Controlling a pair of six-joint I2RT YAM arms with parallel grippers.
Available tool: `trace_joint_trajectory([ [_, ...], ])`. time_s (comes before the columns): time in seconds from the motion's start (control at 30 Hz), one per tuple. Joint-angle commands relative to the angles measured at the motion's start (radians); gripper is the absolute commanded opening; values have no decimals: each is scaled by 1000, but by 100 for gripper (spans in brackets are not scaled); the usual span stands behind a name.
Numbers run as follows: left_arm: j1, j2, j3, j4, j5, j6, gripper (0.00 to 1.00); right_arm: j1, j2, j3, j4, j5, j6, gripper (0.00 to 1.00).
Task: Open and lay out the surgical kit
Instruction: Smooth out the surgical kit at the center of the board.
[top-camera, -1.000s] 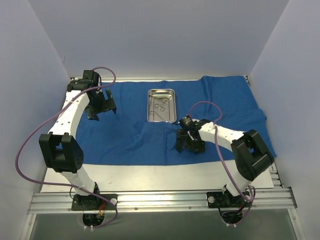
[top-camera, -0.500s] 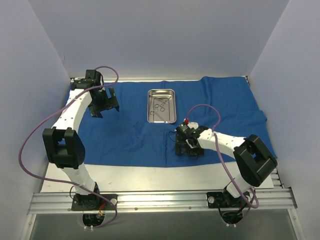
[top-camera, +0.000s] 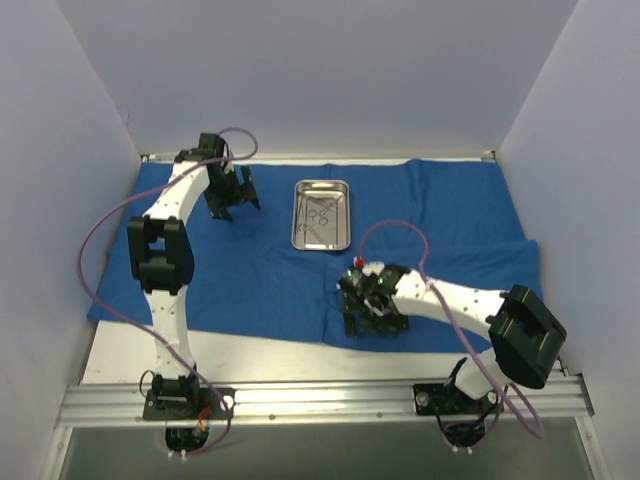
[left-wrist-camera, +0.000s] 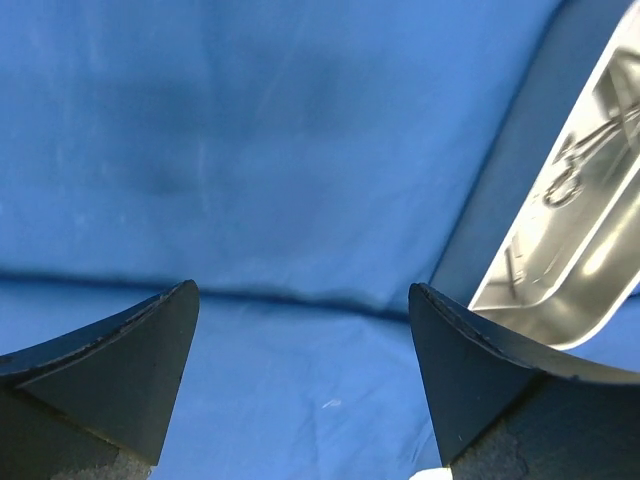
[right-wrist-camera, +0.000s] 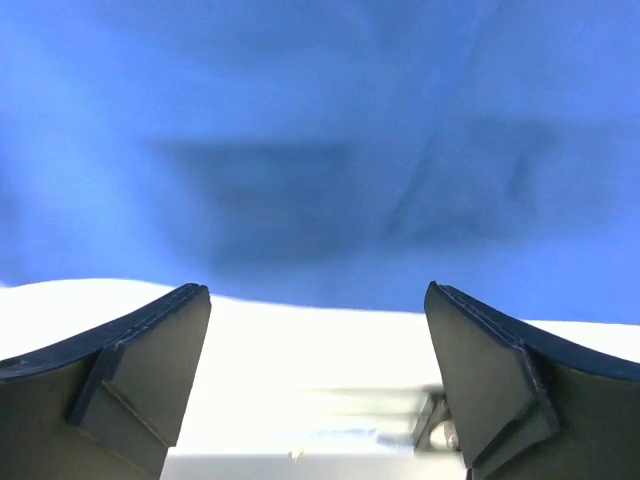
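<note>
Well, top view: we saw the blue wrap (top-camera: 260, 270) spread flat, steel tray (top-camera: 335, 236) on its far-middle part w/ instruments (top-camera: 320, 212) inside. L wrist: left gripper (left-wrist-camera: 302, 290) gaped wide above the wrap, tray just beside. R wrist: right gripper (right-wrist-camera: 318, 290) gaped, empty, at wrap's near edge.

The left gripper (top-camera: 235, 203), out at eleven o'clock, has its jaws spread wide. The right gripper (top-camera: 369, 323), at five o'clock, points down with its jaws apart.
</note>
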Motion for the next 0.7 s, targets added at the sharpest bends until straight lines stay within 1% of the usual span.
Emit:
trace_joint_trajectory([
  [0.0,-4,48,111,-35,29,36,95,2,-36,256,-163,78,-35,98],
  [0.03,-4,60,124,-39,29,36,95,-1,-5,307,-158,81,-78,98],
  [0.07,-3,73,145,-50,30,36,95,1,33,404,-158,89,-94,98],
  [0.1,-3,91,153,-52,30,33,95,5,115,449,-163,89,-104,98],
  [0.2,-4,125,185,-59,44,24,94,33,250,567,-128,74,-134,96],
  [0.27,-4,146,207,-84,40,16,94,42,314,597,-94,51,-138,94],
  [0.3,-4,172,232,-96,40,10,94,47,372,617,-65,35,-137,91],
  [0.4,-4,226,277,-136,49,-4,94,70,462,640,-22,37,-131,87],
  [0.5,-4,258,292,-148,55,-16,94,100,513,638,17,63,-123,85],
  [0.63,-6,271,294,-162,46,-35,94,134,538,574,26,80,-89,83],
  [0.67,-6,271,296,-168,44,-38,94,154,535,516,30,74,-82,83],
])
